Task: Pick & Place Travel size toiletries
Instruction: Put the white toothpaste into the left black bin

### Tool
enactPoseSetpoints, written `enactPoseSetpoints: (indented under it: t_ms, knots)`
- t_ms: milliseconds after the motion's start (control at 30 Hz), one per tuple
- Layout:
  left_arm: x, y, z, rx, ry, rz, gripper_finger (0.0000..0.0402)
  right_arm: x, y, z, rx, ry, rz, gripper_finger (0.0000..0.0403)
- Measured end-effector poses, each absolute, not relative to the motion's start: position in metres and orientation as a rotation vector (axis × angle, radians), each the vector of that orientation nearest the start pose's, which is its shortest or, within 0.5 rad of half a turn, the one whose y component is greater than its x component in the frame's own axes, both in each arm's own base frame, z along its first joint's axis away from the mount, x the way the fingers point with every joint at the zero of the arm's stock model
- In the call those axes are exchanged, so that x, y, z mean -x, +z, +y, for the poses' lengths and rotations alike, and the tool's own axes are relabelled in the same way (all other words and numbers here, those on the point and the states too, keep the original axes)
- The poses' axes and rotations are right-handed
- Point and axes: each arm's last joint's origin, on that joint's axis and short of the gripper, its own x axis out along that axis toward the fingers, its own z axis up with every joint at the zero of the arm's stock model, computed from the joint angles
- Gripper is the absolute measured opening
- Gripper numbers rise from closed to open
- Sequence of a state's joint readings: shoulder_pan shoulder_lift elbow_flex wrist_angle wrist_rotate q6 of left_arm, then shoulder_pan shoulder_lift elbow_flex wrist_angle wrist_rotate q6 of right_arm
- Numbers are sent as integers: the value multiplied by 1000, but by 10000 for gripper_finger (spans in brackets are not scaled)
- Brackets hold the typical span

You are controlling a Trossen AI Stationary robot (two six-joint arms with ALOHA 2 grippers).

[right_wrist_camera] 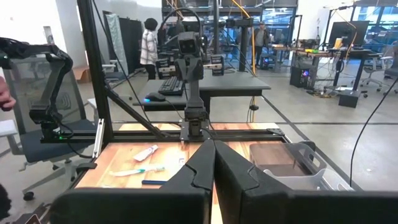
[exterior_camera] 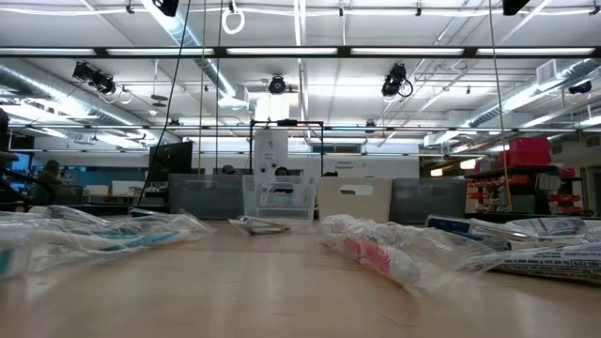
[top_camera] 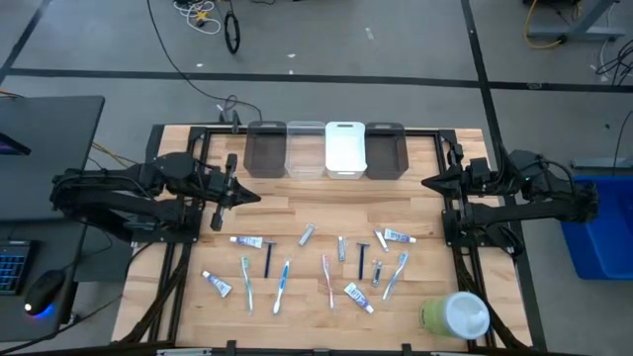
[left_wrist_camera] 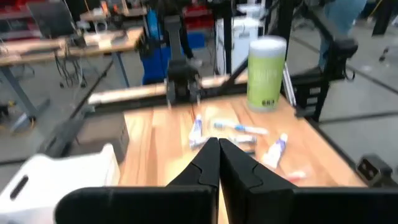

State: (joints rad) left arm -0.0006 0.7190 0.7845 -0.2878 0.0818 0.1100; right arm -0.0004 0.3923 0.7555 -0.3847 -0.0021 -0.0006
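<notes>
The travel size toiletries lie scattered on the near half of the wooden table [top_camera: 297, 203]. Among them are a white-blue toothpaste tube [top_camera: 247, 240], a black razor [top_camera: 267, 259], a blue toothbrush [top_camera: 282, 287], a pink toothbrush [top_camera: 327, 280] and a small grey tube [top_camera: 307, 234]. In the low view they show as clear-wrapped items [exterior_camera: 376, 249] lying flat. My left gripper [top_camera: 254, 196] hangs shut above the table's left part, up and away from the items. My right gripper [top_camera: 426, 182] hangs shut at the right side, pointing level. Both wrist views show shut, empty fingers [left_wrist_camera: 219, 152] [right_wrist_camera: 214, 152].
Several bins stand in a row at the far edge: dark [top_camera: 265, 148], clear [top_camera: 305, 148], white [top_camera: 345, 148], dark [top_camera: 385, 148]. A large green-and-white round container [top_camera: 457, 314] lies at the near right corner. A black frame borders the table. People stand in the room beyond.
</notes>
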Motion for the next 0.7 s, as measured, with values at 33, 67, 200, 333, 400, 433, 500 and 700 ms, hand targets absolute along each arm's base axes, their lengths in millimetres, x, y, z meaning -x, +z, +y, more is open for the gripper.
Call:
enactPoseSetpoints:
  t_ms: [33, 67, 200, 333, 400, 433, 500, 700]
  knots:
    - [-156, 329, -2, -97, -95, 244, 4, -80, 346, 0, 0, 2, 21, 14]
    - [-155, 327, -2, -92, -96, 271, 4, -80, 346, 0, 1, 2, 21, 14]
    - [-156, 316, -2, -76, -99, 378, 4, -80, 345, 0, 1, 2, 22, 13]
    - [-157, 311, -2, -73, -102, 431, 4, -80, 345, 0, 1, 2, 22, 13]
    - [-158, 308, -3, -71, -107, 464, 5, -80, 345, 0, 1, 2, 22, 13]
    - [-160, 307, -3, -69, -113, 468, 6, -80, 346, 0, 1, 2, 22, 13]
    - [-162, 305, -3, -64, -125, 482, 6, -81, 345, 0, 1, 2, 22, 14]
    - [-172, 298, -4, -24, -166, 528, 7, -80, 346, 0, 1, 2, 21, 14]
